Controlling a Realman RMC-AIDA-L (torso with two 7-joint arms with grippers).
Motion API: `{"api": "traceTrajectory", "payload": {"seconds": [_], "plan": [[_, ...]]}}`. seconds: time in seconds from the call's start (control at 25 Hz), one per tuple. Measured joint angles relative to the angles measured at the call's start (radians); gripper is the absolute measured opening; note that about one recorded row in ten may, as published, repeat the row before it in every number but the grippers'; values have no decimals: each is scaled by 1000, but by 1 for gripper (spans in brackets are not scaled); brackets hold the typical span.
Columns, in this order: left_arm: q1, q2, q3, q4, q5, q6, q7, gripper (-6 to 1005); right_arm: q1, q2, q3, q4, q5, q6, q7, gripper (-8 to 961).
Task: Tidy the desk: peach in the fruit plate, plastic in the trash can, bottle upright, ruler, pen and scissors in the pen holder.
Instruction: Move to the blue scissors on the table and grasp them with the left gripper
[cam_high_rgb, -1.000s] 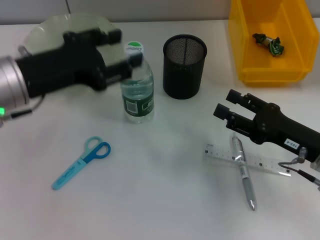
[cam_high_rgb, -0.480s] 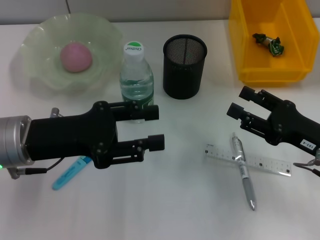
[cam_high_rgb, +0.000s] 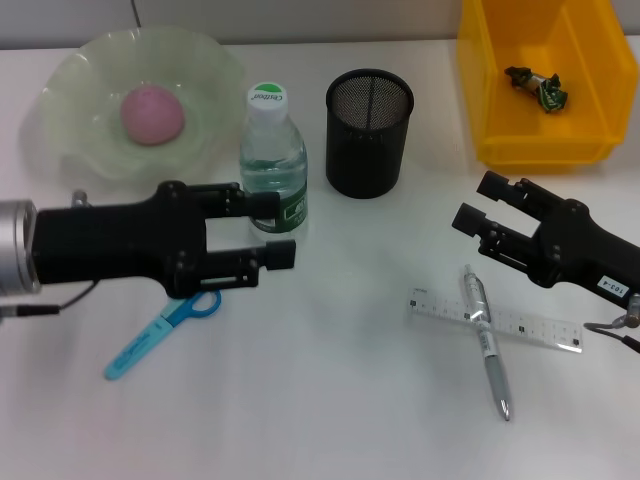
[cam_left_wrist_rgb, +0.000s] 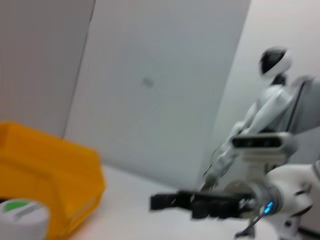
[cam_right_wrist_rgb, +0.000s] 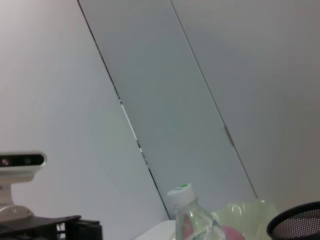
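Three of the six jobs look done: the peach (cam_high_rgb: 153, 114) sits in the fruit plate (cam_high_rgb: 215, 75), the crumpled plastic (cam_high_rgb: 537, 86) lies in the yellow trash can (cam_high_rgb: 487, 120), and the bottle (cam_high_rgb: 272, 165) stands upright between the plate and the mesh pen holder (cam_high_rgb: 369, 132). What has changed in the last second is the left gripper (cam_high_rgb: 278, 229): a second ago it was up by the bottle's neck and plate, half a second ago it had swung low and forward across the desk, and now it has pulled back a little, fingers apart and holding nothing, just in front of the bottle's base. Its arm covers the top of the scissors (cam_high_rgb: 160, 335), whose blue handles and blade show beneath it on the near left of the desk.

That reads as the bottle step finished and the left arm lining up on the scissors.

Across the desk the right gripper (cam_high_rgb: 484, 217) hangs with fingers apart and empty, having risen slightly away from the pen (cam_high_rgb: 487, 342), which lies crossed over the ruler (cam_high_rgb: 495, 321) on the near right. Neither has been touched.
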Motion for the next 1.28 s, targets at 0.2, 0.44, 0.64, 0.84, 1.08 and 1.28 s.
{"api": "traceTrajectory", "payload": {"seconds": [0.2, 0.44, 0.64, 0.84, 1.08, 1.28], "plan": [[-2, -19, -40, 172, 151, -21, -206, 620, 5, 0, 3, 0, 5, 6, 1, 740], [-10, -29, -32, 402, 357, -19, -513, 619, 25, 2, 1, 0, 6, 43, 3, 740], [-15, -29, 23, 530, 504, -2, -691, 620, 56, 1, -6, -6, 6, 53, 2, 740], [-46, -31, 126, 573, 667, 4, -828, 620, 102, 1, -1, -8, 6, 58, -3, 740], [-114, -36, 217, 540, 815, -8, -952, 620, 155, 3, -7, -8, 6, 94, -10, 740], [-133, -35, 237, 500, 869, -29, -999, 620, 164, 4, -5, -6, 7, 113, -12, 740]]}}
